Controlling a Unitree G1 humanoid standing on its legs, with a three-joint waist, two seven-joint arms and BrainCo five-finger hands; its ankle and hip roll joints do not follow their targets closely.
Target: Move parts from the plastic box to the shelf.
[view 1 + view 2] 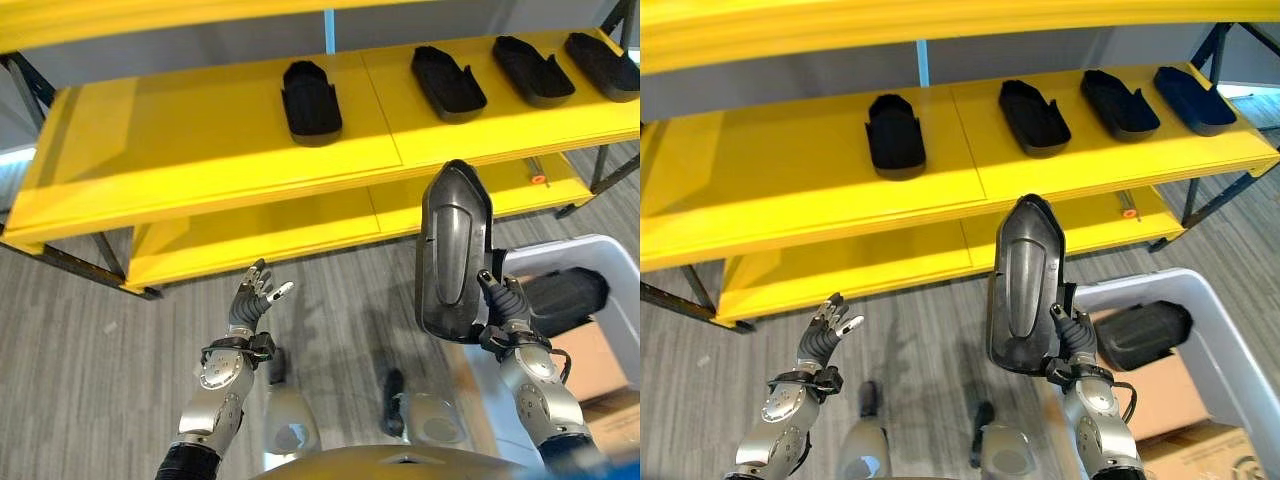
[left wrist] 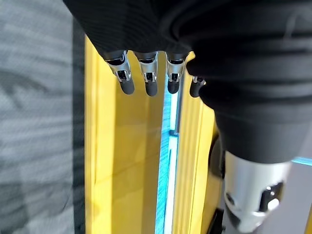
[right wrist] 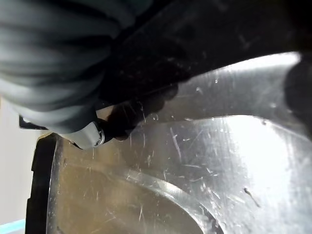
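Four dark parts [image 1: 311, 101] already lie on the yellow shelf [image 1: 180, 150]: one near the middle of the upper board, three more in a row toward the far right. So the job looks well under way, not finished.

One more part [image 1: 452, 250] is in transit. It stands upright, long and glossy, its hollow face toward the robot, held up in front of the shelf's near edge and above the floor. It is off the shelf and clear of the box.

The plastic box [image 1: 615, 262], pale grey, sits low at the right. At least one further dark part [image 1: 565, 295] lies inside; whether more lie beneath it I cannot tell.

Right robot hand [image 1: 503, 305]: grasping the raised part at its lower end, fingers curled against the right rim. The right wrist view is mostly scratched shiny surface [image 3: 195, 161] with a dark fingertip [image 3: 122, 122] pressed to it, which fits a firm hold, though the view is too close to show the whole grip.

Left robot hand [image 1: 254, 298]: raised at the lower left, palm facing inward, fingers loosely spread and relaxed, touching nothing. In its own wrist view the fingertips [image 2: 148, 85] hang free before the shelf's yellow edge.

Left to do, by my reading: set this part down on the free stretch of board, then fetch what stays in the box.
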